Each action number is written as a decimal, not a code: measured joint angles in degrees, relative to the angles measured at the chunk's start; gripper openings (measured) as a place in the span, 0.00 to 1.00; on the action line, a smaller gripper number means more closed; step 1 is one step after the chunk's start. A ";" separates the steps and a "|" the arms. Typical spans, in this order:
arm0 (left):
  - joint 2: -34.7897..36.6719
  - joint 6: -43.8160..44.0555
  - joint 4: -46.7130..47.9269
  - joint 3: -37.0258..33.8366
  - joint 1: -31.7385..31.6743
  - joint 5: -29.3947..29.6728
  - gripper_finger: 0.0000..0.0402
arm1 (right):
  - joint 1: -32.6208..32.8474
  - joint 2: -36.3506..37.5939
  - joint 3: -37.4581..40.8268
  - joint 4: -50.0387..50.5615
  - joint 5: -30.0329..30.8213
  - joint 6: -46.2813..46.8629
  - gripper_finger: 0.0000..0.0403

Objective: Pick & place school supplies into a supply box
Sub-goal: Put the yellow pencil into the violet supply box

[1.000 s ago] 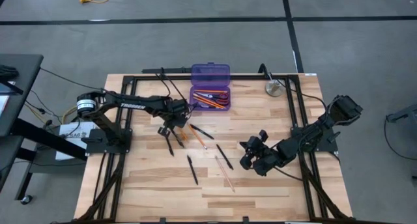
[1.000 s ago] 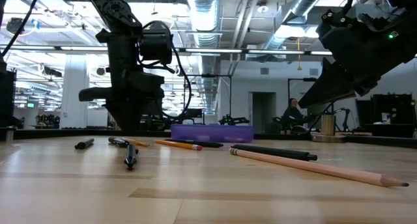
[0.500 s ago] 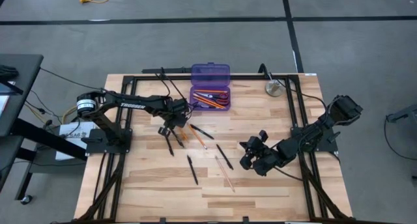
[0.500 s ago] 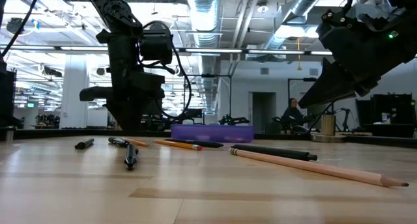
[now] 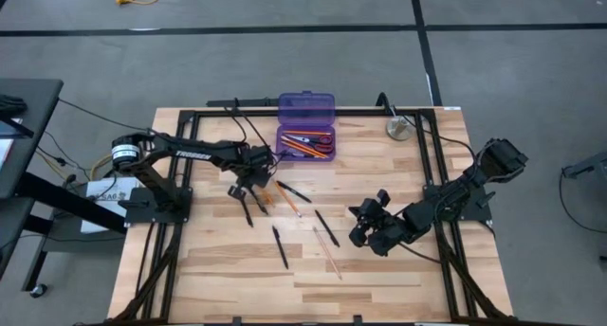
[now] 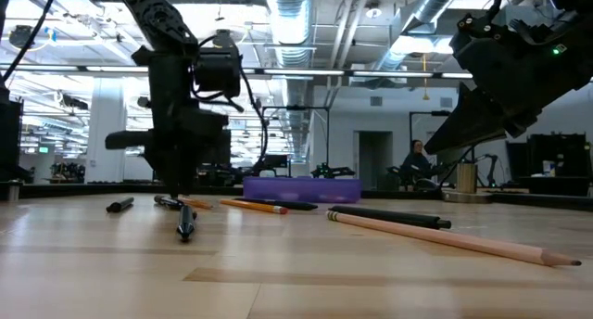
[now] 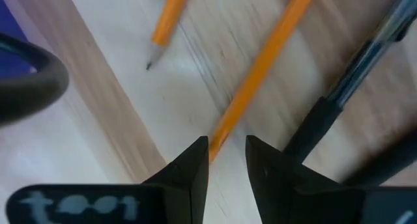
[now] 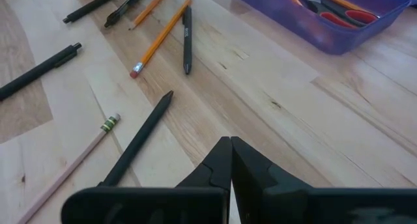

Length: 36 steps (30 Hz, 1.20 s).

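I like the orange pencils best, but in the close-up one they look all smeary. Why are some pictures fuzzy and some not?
Left wrist view: the orange pencil sits right up against the left pincer, too near to be sharp. Right wrist view: pencils and pens lie farther off, so they look crisp. Low view: the near pencil is clear, and bright ceiling lamps leave the arms as dark shapes.

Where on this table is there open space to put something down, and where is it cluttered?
The table shows bare wood along its near edge, below the loose pens and pencils, and between the purple box and the metal disc. It is crowded in the middle, where the left gripper works among the supplies. The right gripper waits right of them.
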State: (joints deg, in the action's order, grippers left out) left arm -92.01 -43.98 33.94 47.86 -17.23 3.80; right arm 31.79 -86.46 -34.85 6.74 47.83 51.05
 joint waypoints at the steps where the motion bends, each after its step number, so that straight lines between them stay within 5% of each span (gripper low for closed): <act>1: 0.00 -0.35 -1.12 -0.55 0.00 0.18 0.23 | 0.00 0.00 0.00 0.01 0.00 0.00 0.00; 26: -5.76 -2.50 -0.29 1.87 -0.22 2.58 0.22 | 0.07 0.02 0.00 -0.42 0.02 -0.07 0.00; 36: -5.86 -4.77 0.37 2.08 -0.39 3.07 0.03 | 0.09 0.02 0.00 -1.68 -0.11 -0.50 0.00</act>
State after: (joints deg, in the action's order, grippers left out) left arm -97.86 -48.75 34.30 49.93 -17.63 6.87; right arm 31.88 -86.43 -34.85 5.06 47.72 50.54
